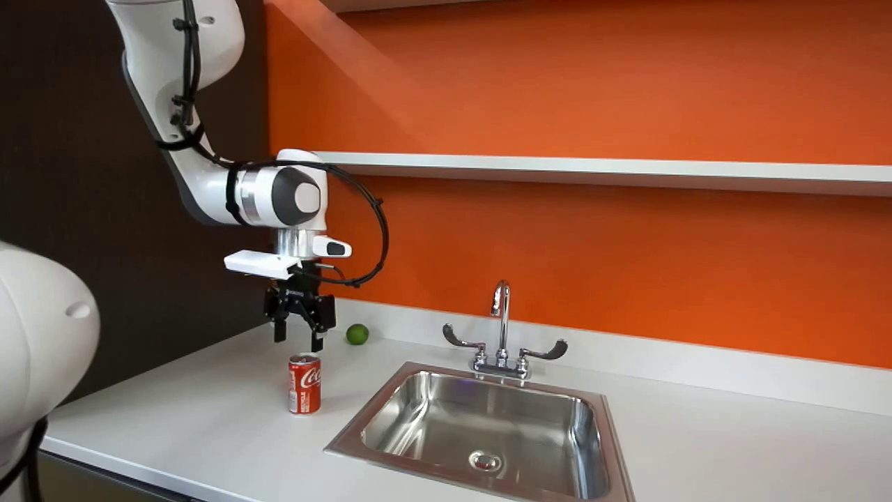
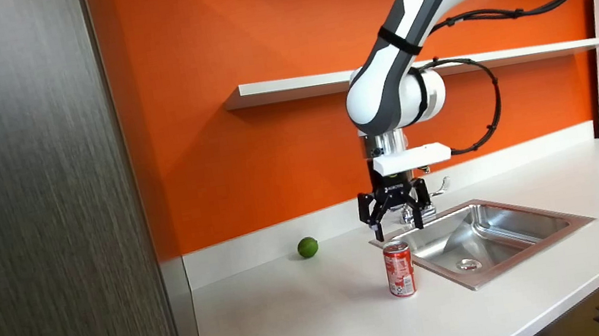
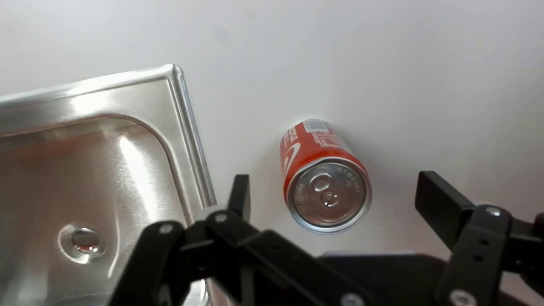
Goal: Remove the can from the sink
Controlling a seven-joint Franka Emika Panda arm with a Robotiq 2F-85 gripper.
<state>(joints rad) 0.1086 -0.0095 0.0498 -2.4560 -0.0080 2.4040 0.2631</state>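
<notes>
Spread apart, the fingers (image 3: 442,208) hang over the can (image 1: 304,385) (upright, beside the sink (image 1: 488,415)).

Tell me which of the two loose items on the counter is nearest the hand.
The red can, standing upright just below the open hand, not touching it; the round green item lies farther off, back by the backsplash.

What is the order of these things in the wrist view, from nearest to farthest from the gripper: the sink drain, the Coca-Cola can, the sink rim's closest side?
1. Coca-Cola can: below the open gripper.
2. Sink rim, closest side: left of the can in this view.
3. Sink drain: farther left in this view.
</notes>
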